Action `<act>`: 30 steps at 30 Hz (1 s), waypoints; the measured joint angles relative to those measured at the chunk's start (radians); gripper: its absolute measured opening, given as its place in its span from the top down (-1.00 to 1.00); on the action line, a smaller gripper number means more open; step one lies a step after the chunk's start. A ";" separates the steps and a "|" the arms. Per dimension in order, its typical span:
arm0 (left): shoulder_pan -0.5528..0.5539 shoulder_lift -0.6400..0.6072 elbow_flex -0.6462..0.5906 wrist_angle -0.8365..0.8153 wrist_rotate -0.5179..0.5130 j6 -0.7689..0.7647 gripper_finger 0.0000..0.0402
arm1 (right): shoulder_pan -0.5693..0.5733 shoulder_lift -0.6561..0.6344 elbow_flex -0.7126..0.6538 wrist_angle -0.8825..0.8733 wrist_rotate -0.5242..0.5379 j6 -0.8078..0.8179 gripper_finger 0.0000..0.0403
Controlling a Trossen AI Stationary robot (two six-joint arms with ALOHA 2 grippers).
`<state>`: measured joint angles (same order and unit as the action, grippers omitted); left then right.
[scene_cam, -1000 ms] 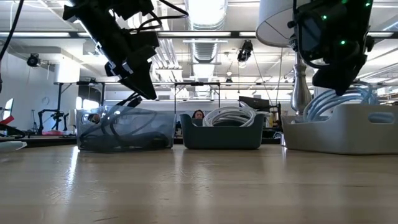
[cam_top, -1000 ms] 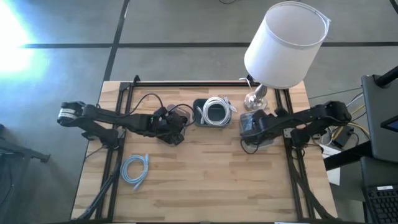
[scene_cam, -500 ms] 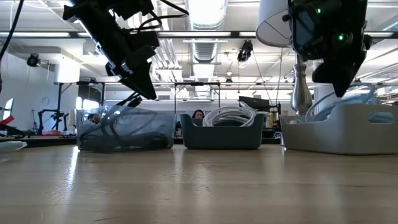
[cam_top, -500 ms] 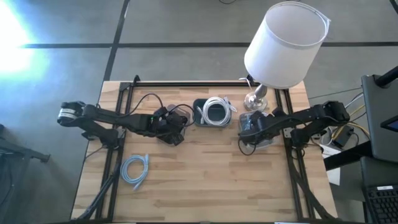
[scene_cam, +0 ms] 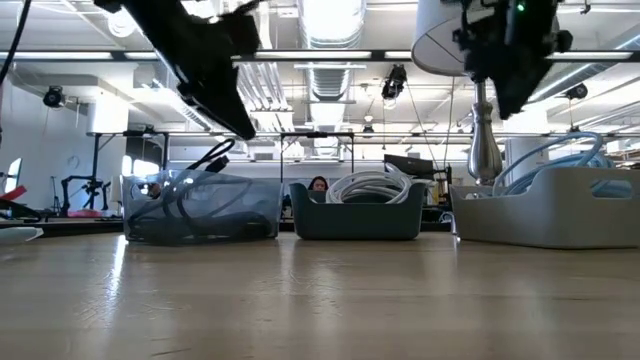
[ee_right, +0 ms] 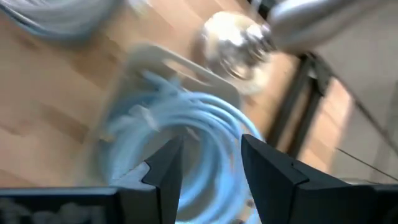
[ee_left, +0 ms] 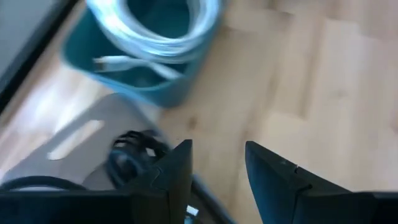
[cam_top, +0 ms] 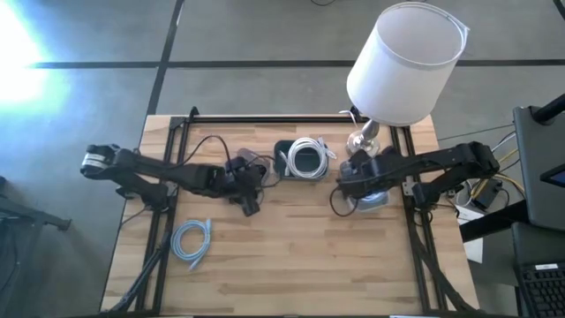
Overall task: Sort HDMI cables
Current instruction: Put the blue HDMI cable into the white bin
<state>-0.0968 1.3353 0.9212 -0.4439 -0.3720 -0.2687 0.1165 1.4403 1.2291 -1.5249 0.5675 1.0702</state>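
One light-blue HDMI cable coil (cam_top: 192, 240) lies flat on the wood near the left front. More light-blue coils (ee_right: 186, 137) lie in the pale bin (scene_cam: 545, 205) on the right. A white coil (cam_top: 306, 157) fills the teal bin (scene_cam: 355, 215). Black cables (scene_cam: 195, 205) sit in the clear bin (scene_cam: 135, 215). My right gripper (ee_right: 211, 168) hangs open above the pale bin's left side and holds nothing. My left gripper (ee_left: 217, 168) is open in the air, just nearer than the clear bin.
A table lamp with a large white shade (cam_top: 402, 62) stands on its chrome base (cam_top: 362, 141) behind the pale bin, close to my right arm. Black frame rails (cam_top: 163, 221) run along both table sides. Bare wood lies across the near half.
My right gripper has let go of a light-blue coil, which now rests in the pale bin. It has then risen clear and shifted toward the table's left edge. My left gripper has risen a little and moved slightly toward the near edge.
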 joint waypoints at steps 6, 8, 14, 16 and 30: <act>-0.108 -0.035 0.051 -0.183 0.031 -0.101 0.25 | 0.039 0.000 0.051 0.248 0.006 -0.109 0.26; -0.152 -0.056 0.061 -0.257 0.031 -0.194 0.25 | 0.054 0.001 0.051 0.389 0.007 -0.206 0.27; -0.314 -0.125 0.034 -0.445 0.032 -0.519 0.25 | 0.091 0.002 -0.013 0.857 -0.020 -0.495 0.28; -0.376 -0.136 0.017 -0.492 0.034 -0.639 0.25 | 0.092 0.002 -0.038 0.972 -0.054 -0.551 0.26; -0.673 -0.113 -0.151 -0.538 0.183 -1.376 0.25 | 0.095 0.002 -0.189 1.122 -0.105 -0.504 0.30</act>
<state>-0.7695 1.2223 0.7704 -0.9822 -0.1887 -1.6452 0.2115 1.4418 1.0399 -0.4030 0.4622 0.5666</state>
